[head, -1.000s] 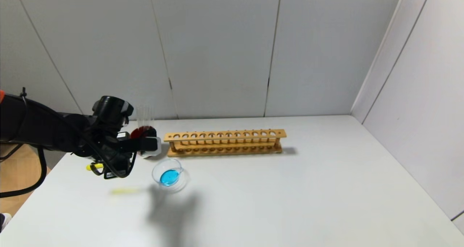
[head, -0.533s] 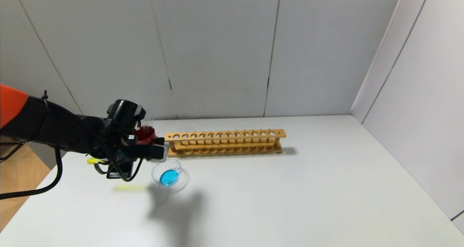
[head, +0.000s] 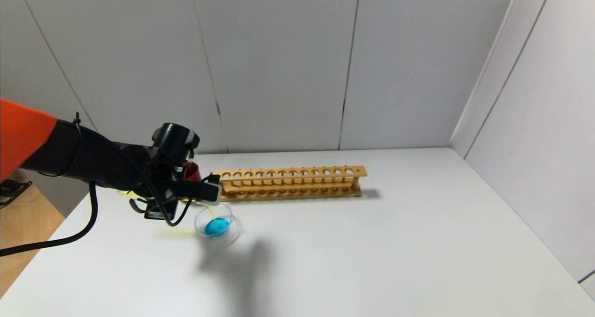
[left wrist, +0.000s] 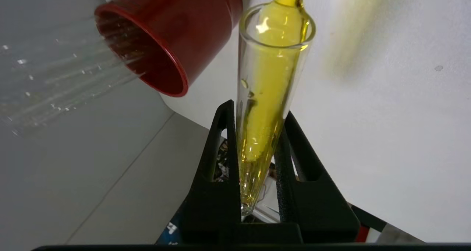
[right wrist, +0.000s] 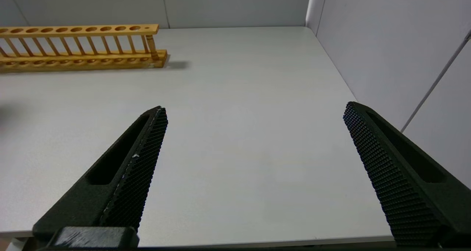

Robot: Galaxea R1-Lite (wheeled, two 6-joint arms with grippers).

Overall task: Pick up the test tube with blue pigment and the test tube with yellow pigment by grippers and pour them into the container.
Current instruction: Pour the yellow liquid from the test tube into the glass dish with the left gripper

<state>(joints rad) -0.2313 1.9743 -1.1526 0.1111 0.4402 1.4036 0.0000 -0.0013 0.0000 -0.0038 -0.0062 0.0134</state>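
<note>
My left gripper (left wrist: 257, 170) clamps yellow-pigment test tube (left wrist: 270, 78), tipped mouth-down over glass container (head: 217, 225) so liquid streams into blue pool; right gripper (right wrist: 254, 159) idles wide open, empty.

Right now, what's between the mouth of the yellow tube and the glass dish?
In the head view, only a thin yellow stream runs from the test tube with yellow pigment, clamped in the left gripper, into the container.

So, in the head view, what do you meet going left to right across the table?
Left gripper shut on the test tube with yellow pigment, tipped over the container → wooden test tube rack → bare table.
</note>
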